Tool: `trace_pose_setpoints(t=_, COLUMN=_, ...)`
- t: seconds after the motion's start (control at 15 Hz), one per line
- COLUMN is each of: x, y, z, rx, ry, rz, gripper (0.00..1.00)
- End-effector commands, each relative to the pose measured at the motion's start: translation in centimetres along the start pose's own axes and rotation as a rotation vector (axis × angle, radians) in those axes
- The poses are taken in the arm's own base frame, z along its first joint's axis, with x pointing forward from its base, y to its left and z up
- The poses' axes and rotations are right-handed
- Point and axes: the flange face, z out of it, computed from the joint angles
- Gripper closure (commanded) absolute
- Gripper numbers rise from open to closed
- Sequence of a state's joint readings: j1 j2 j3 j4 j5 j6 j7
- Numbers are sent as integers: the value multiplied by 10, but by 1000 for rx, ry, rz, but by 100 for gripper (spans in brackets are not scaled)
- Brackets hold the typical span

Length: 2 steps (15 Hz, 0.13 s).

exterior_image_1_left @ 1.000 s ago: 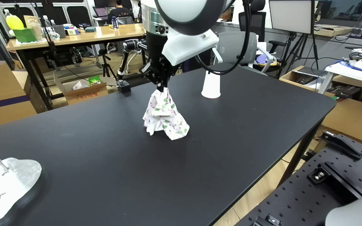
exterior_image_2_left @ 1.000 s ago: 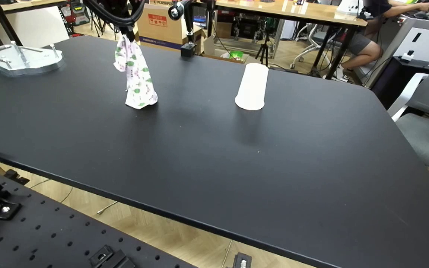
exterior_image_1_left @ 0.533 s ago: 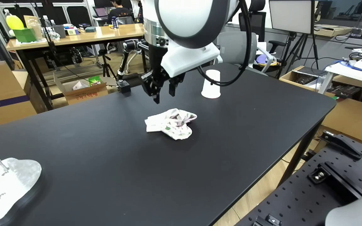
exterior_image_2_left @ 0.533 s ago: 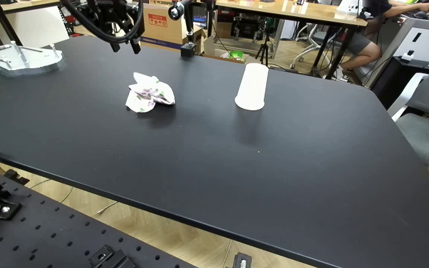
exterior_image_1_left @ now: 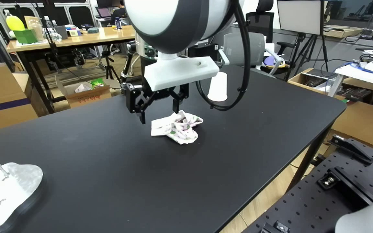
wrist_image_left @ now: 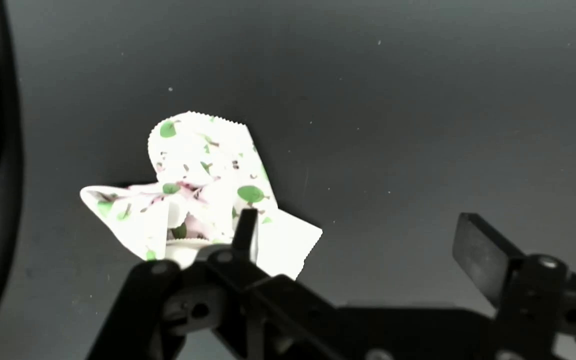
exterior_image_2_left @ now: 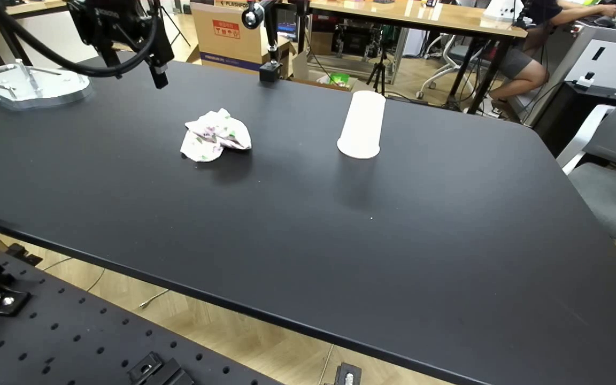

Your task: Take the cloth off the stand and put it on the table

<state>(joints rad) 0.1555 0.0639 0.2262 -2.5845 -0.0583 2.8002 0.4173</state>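
While a black perforated board (exterior_image_1_left: 322, 207) fills the near right corner in an exterior view, with a strip of pale floor (exterior_image_1_left: 257, 204) between it and the black bench (exterior_image_1_left: 134, 181), a metal plate (exterior_image_1_left: 15, 186) with bolts (exterior_image_1_left: 1, 168) sticking up rests at the near left of the bench. Farther in lies the cloth (exterior_image_1_left: 178, 127), white with a green and pink print, crumpled in a loose heap on the bench. The end effector (exterior_image_1_left: 159, 115) hangs above the bench near it, fingers (wrist_image_left: 480, 260) spread wide apart; in the wrist view bench and a corner of cloth show through the gap, and one finger hides part of the cloth. In an exterior view, bare bench separates the fingers from the cloth (exterior_image_2_left: 214, 136). Beyond, well apart from the cloth, a white cup (exterior_image_1_left: 218, 87) stands on the bench, wide end down. Past the bench, an open carton (exterior_image_1_left: 91, 97) sits on the left and a grey chair (exterior_image_1_left: 257, 48) on the right. Farther off, a wooden desk (exterior_image_1_left: 89, 38) carries a green box (exterior_image_1_left: 25, 36).
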Motion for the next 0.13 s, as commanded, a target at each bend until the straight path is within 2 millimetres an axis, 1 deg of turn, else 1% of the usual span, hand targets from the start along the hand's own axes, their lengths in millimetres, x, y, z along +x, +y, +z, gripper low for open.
trace_pose_setpoints(t=0.0, x=-1, y=0, z=-1, rx=5, ry=-10, rz=17, gripper=0)
trace_pose_setpoints(t=0.07, x=0, y=0, z=-2, rx=7, ry=-11, rz=25, gripper=0)
